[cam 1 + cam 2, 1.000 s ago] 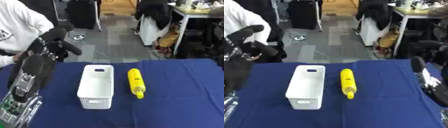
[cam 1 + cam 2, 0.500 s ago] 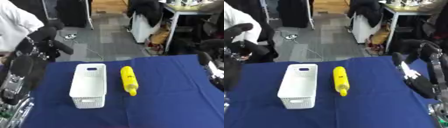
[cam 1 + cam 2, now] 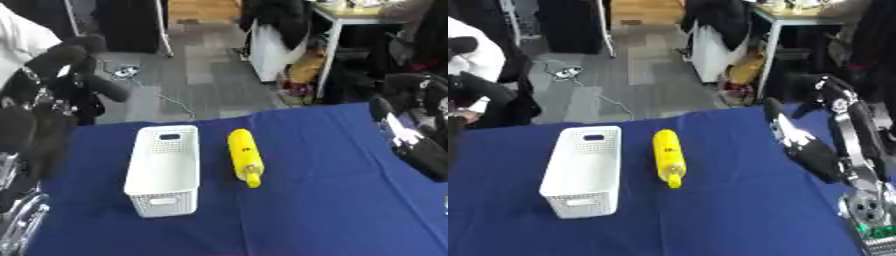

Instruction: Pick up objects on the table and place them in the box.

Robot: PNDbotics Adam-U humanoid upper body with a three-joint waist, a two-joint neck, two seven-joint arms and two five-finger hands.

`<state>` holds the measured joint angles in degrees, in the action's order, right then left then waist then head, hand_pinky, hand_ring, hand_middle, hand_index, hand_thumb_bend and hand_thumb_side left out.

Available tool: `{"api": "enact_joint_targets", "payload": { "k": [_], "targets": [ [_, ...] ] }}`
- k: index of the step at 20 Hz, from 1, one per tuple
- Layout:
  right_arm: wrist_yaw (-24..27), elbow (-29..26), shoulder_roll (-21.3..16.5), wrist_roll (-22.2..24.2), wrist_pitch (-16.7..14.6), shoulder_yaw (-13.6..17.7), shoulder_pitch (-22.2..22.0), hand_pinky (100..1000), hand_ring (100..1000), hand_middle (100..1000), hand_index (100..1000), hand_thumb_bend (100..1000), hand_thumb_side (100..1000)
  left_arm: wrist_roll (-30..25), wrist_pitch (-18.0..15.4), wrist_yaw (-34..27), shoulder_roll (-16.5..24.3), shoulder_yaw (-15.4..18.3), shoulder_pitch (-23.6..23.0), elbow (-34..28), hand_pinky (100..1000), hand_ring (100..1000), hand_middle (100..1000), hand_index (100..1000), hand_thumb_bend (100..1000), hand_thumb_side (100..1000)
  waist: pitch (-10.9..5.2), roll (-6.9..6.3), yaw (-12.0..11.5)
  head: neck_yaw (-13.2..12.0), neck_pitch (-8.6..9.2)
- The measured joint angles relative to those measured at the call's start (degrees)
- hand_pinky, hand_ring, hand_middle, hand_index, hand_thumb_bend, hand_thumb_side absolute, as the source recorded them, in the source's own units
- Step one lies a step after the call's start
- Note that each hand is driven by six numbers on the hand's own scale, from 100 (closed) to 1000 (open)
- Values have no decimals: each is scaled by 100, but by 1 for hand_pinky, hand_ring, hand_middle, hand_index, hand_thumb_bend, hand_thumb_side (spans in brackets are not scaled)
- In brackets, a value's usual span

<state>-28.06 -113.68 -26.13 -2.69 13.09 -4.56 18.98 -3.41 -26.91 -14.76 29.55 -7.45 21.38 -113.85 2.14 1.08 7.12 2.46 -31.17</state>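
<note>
A white perforated box [image 3: 162, 170] stands empty on the blue table [image 3: 332, 200], left of centre, with its handle slot at the far end. Just to its right lies a long yellow object [image 3: 245, 156], its narrow end toward me, a small gap away from the box. My left hand [image 3: 66, 70] is raised at the far left, above and behind the table's left corner, with its fingers relaxed and holding nothing. Over the table's right edge my right hand [image 3: 802, 147] is open, fingers bent and pointing left toward the middle of the table, well right of the yellow object.
A person in a white top [image 3: 474, 55] sits beyond the table's far left corner. Behind the table are grey floor, a white desk [image 3: 798, 15] and dark chairs. Bare blue cloth spreads in front of and to the right of the yellow object.
The whole picture has shifted, so the head has moved. My right hand now shows farther in over the table's right side. Box and yellow object lie as before.
</note>
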Motion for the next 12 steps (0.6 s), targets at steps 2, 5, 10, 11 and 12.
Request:
{"api": "enact_joint_targets", "payload": {
  "k": [2, 5, 10, 11, 12],
  "targets": [
    [-97, 21, 17, 138, 160, -48, 3, 724, 589, 771, 877, 366, 722, -10, 8, 11, 0, -1, -5, 0, 664, 587, 885, 896, 235, 836, 0, -2, 4, 0, 0],
    [-267, 209, 164, 286, 353, -130, 55, 744, 611, 792, 927, 348, 712, -20, 12, 16, 0, -1, -18, 0, 664, 587, 885, 897, 236, 835, -7, -14, 16, -1, -12],
    [-500, 655, 549, 166, 500, -215, 56, 745, 617, 817, 985, 333, 690, -26, 8, 16, -1, -25, -20, 0, 665, 588, 884, 896, 236, 833, -34, -46, 16, -7, -39],
    [-525, 738, 597, 101, 503, -217, 56, 746, 618, 820, 988, 336, 684, -28, 6, 16, -1, -29, -20, 0, 665, 587, 885, 896, 236, 834, -34, -47, 18, -10, -39],
    [-545, 815, 638, 26, 501, -219, 56, 747, 619, 823, 993, 337, 680, -29, 6, 15, -2, -29, -20, 0, 665, 587, 885, 897, 236, 834, -34, -47, 18, -16, -39]
  ]
}}
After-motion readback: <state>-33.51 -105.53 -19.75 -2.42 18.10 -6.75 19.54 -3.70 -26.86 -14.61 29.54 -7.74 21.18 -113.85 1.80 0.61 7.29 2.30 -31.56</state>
